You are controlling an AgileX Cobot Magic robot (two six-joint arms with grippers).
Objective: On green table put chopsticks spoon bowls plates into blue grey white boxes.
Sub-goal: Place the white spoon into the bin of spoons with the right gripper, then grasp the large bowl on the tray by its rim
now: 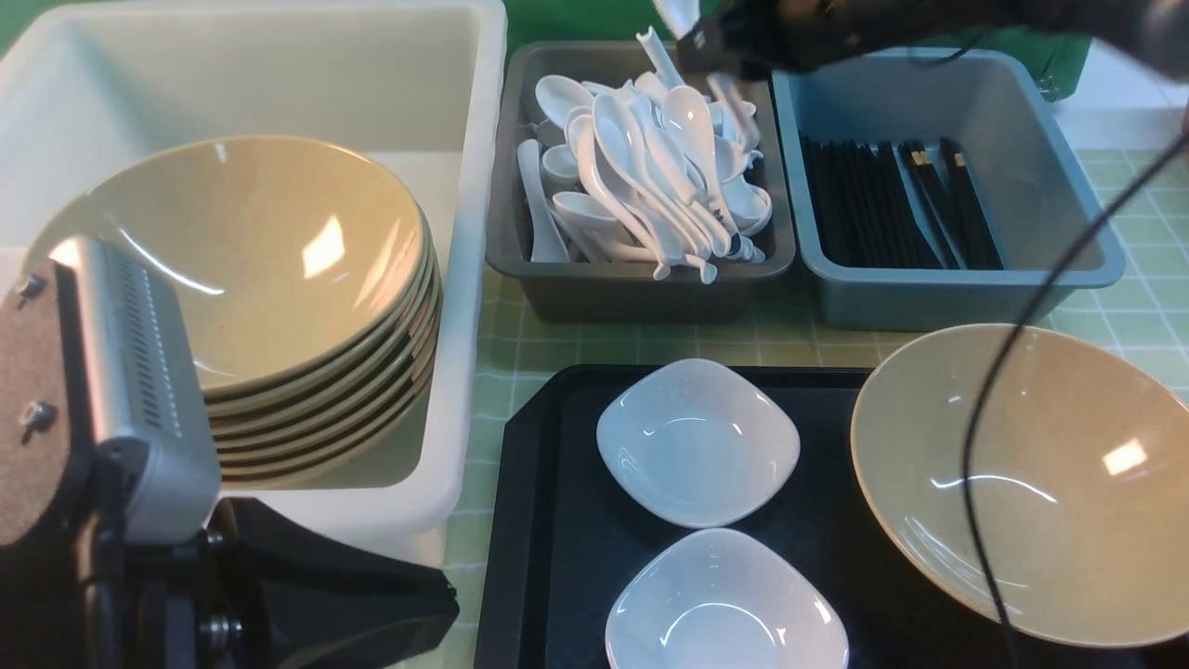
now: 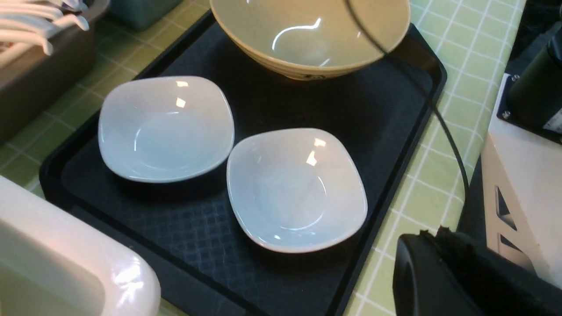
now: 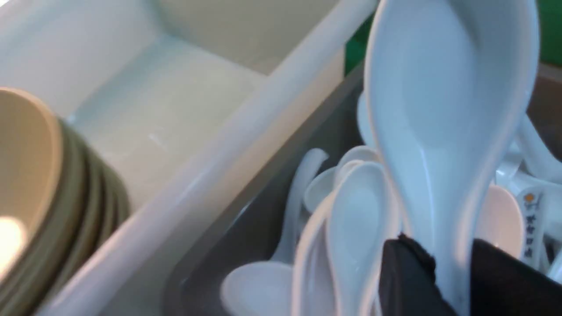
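Observation:
My right gripper (image 1: 692,42) hangs over the back of the grey box (image 1: 641,293), shut on the handle of a white spoon (image 3: 443,109). Several white spoons (image 1: 650,167) lie heaped in that box. Black chopsticks (image 1: 892,204) lie in the blue box (image 1: 966,297). A stack of tan bowls (image 1: 241,269) leans in the white box (image 1: 464,279). One tan bowl (image 1: 1040,483) and two white square plates (image 1: 697,441) (image 1: 725,604) rest on a black tray (image 1: 548,520). My left gripper (image 2: 432,232) is shut and empty, raised beside the tray's near corner.
The green checked table (image 1: 502,372) shows between the boxes and the tray. A black cable (image 1: 1012,372) hangs across the tan bowl on the tray. The left arm's grey wrist housing (image 1: 139,372) blocks the lower left of the front view.

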